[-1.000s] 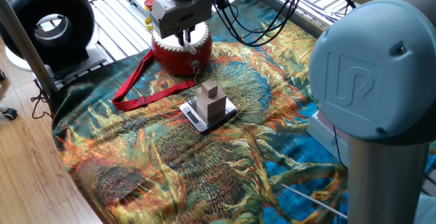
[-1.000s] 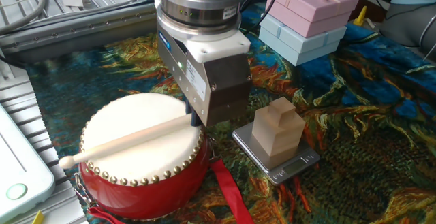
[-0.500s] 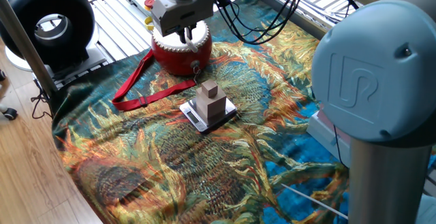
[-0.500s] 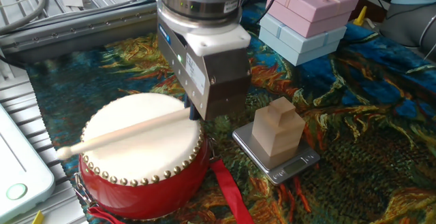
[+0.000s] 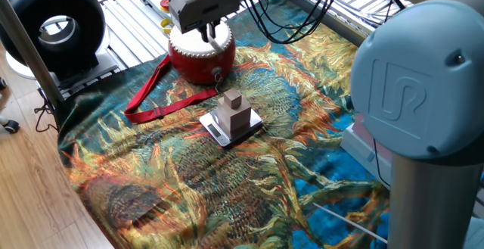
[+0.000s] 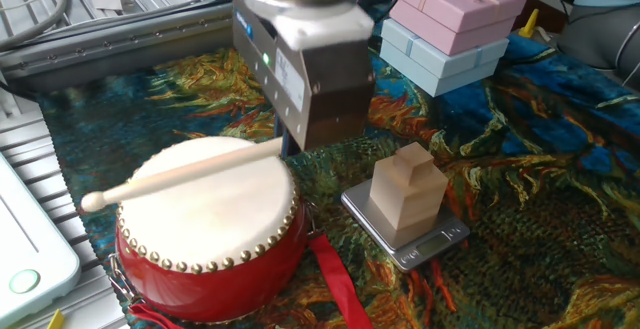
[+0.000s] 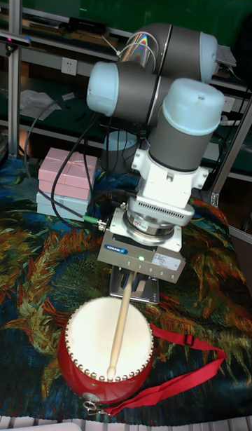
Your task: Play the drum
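The drum [image 6: 205, 224] has a glossy red barrel and a cream skin top; it also shows as the drum [image 5: 200, 56] and the drum [image 7: 105, 343]. Its red strap [image 5: 162, 101] trails over the cloth. My gripper [image 6: 287, 147] is shut on a pale wooden drumstick [image 6: 180, 172], which slants over the skin with its round tip lifted a little above the drum's left side. In the tall view the drumstick [image 7: 120, 324] crosses the skin top from the gripper [image 7: 130, 285].
A wooden block [image 6: 408, 191] sits on a small metal scale [image 6: 405, 231] right of the drum. Pink and blue gift boxes [image 6: 450, 19] stand at the back. A big black ring-shaped fan [image 5: 53, 26] stands at the left. A patterned cloth [image 5: 227, 173] covers the table.
The gripper has risen, lifting the drumstick off the drum skin; its tip now hovers above the left rim.
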You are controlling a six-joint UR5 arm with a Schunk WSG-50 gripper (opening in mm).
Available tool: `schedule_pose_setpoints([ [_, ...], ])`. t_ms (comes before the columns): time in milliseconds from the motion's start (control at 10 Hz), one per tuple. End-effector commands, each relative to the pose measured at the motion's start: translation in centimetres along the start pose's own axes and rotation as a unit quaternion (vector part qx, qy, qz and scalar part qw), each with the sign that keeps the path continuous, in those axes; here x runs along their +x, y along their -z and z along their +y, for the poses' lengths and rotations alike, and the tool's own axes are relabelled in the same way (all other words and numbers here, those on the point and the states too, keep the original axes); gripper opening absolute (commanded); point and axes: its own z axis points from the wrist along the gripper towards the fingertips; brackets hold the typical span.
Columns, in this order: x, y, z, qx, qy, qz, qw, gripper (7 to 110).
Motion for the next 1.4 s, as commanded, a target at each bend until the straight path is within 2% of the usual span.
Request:
schedule_pose_setpoints([
  [0, 0.9, 1.7, 0.1, -0.006, -0.006, 0.003, 1.0, 7],
  [300, 2.6, 3.0, 0.1, -0.007, -0.014, 0.015, 0.9998, 7],
  [500, 3.8, 3.3, -0.2, 0.002, -0.019, 0.026, 0.9995, 7],
  [1000, 6.1, 3.1, -0.2, 0.006, -0.023, 0.04, 0.9989, 7],
  [1300, 6.8, 2.8, 0.0, -0.002, -0.024, 0.041, 0.9989, 7],
])
